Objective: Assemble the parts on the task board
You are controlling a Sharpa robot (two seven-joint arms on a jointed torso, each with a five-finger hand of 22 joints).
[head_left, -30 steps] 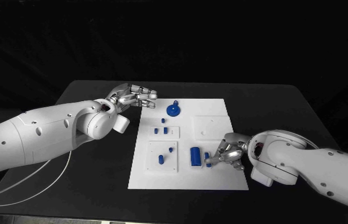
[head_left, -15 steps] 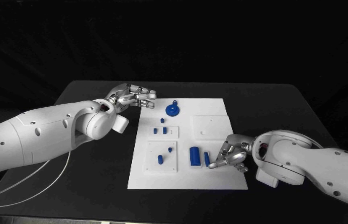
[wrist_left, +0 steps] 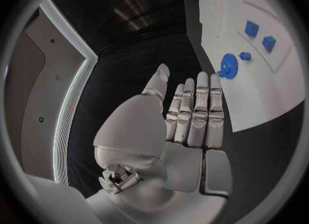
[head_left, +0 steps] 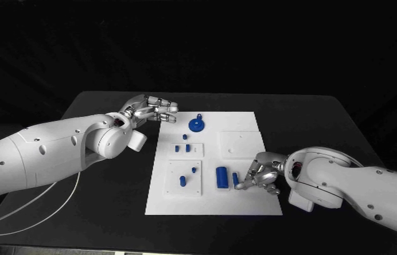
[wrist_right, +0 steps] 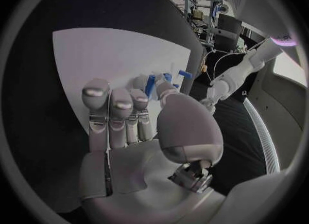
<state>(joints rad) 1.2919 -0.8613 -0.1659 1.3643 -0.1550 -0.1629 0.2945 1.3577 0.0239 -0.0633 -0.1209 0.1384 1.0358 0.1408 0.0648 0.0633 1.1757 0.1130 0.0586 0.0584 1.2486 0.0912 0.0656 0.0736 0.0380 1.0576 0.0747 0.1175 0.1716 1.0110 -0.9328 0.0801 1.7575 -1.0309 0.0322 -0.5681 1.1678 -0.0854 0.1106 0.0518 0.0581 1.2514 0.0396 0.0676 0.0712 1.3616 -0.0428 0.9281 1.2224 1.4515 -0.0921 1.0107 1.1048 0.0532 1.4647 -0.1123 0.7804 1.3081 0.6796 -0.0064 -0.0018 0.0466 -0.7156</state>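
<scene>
Right hand [head_left: 261, 175]: thumb tip at the near end of the slim blue peg [head_left: 235, 179], not pinching it, fingers lying side by side behind. Shifted only slightly over the last second, dipping toward the near edge of the tabletop and back; peg in nearly the same spot throughout. Judged: peg being nudged into place, no lift coming. Cannot tell whether the peg rests on the plate or sits just clear of it.

Slim blue peg: at the near-right part of the task board [head_left: 248, 206], just beside the blue cylinder [head_left: 222, 176], which lies alongside it toward the tabletop's left edge.

Left hand [head_left: 154, 109]: unchanged in place, holding nothing, fingers straight and side by side with the thumb apart, hovering over bare tabletop [head_left: 99, 103] beside the board's far-left corner.

Task board: middle of the tabletop. Blue gear [head_left: 197, 125] near its far edge, well apart from both hands. Two short pegs [head_left: 183, 148] standing mid-board toward the left side. Further peg [head_left: 183, 180] in the near-left recess.
</scene>
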